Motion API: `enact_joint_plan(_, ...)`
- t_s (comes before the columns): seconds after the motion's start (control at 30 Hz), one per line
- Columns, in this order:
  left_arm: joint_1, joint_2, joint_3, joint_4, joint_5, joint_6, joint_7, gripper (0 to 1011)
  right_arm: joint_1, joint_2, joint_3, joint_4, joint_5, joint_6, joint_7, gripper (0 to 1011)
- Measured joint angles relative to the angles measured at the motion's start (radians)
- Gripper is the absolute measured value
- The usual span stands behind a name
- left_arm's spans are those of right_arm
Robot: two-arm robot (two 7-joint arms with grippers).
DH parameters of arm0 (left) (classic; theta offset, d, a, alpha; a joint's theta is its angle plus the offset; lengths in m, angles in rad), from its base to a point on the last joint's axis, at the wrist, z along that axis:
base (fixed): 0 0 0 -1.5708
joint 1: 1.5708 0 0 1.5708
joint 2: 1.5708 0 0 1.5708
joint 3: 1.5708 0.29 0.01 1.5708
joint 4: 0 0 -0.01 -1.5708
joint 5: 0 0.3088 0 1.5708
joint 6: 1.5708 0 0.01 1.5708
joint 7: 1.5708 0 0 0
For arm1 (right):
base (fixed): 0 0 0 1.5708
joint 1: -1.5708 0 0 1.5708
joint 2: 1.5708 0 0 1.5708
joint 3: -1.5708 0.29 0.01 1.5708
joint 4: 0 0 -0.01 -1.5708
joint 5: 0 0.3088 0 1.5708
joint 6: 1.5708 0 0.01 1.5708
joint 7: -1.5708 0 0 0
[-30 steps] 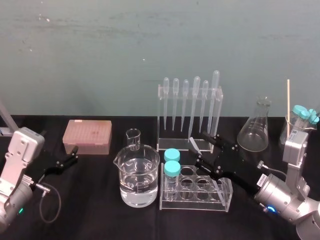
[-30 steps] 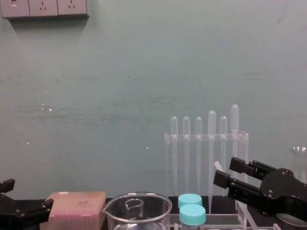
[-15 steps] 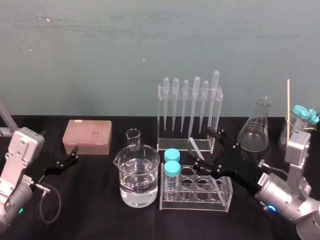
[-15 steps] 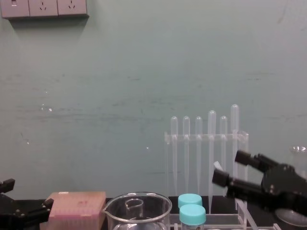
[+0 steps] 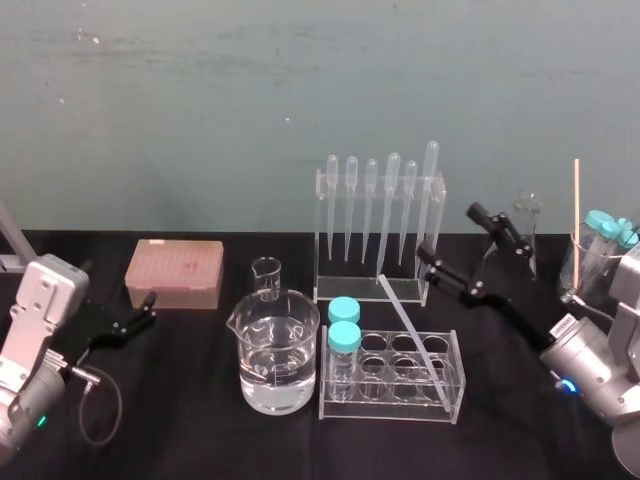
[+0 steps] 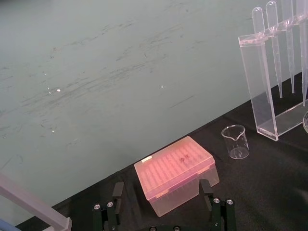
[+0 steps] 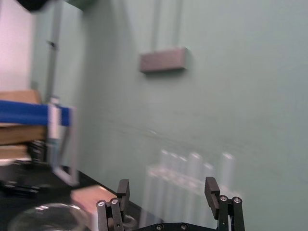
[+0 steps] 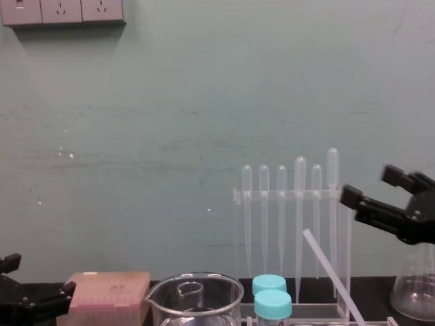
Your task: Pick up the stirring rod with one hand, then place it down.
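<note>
Right gripper (image 5: 452, 232) let go, backed off to 2 o'clock, empty. Rod (image 5: 410, 328) leans in the rack (image 5: 385, 406), basically done. Left gripper (image 5: 148, 308) idle at 8 o'clock.

Black table (image 5: 200, 410); teal wall behind.
- Back left: pink translucent plastic pipette-tip box (image 5: 174, 272).
- Just right of box: small empty clear glass beaker (image 5: 266, 276).
- In front of it, mid-table: large clear glass beaker (image 5: 278, 350), roughly half full, clear liquid.
- Beside it, right: clear acrylic tube rack (image 5: 385, 405); two teal-capped tubes (image 5: 344, 325) in leftmost holes.
- Back centre: clear acrylic stand (image 5: 345, 290); six clear bulb-top pipettes (image 5: 392, 200) hanging upright.
- Back right: clear glass conical flask (image 5: 527, 212).
- Right edge: clear glass container (image 5: 580, 270) holding thin wooden stick (image 5: 576, 210) and teal-capped vials (image 5: 606, 224).
- Wall: white sockets (image 8: 62, 11).
</note>
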Motion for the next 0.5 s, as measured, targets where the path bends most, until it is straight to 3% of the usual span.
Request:
enact_joint_plan(0.17,0.000,0.000,0.000,0.000,0.000,0.000,0.000,1000,-0.036,-0.003,0.040,-0.024,-0.034,0.111,-0.118,1000)
enact_joint_plan(0.27,0.000,0.000,0.000,0.000,0.000,0.000,0.000,1000,-0.050,-0.006,0.054,-0.031,-0.038,0.158,-0.153,1000)
enact_joint_plan(0.33,0.000,0.000,0.000,0.000,0.000,0.000,0.000,1000,-0.066,-0.010,0.070,-0.039,-0.041,0.225,-0.194,1000)
enact_joint_plan(0.5,0.000,0.000,0.000,0.000,0.000,0.000,0.000,1000,-0.077,-0.015,0.082,-0.044,-0.045,0.293,-0.222,1000)
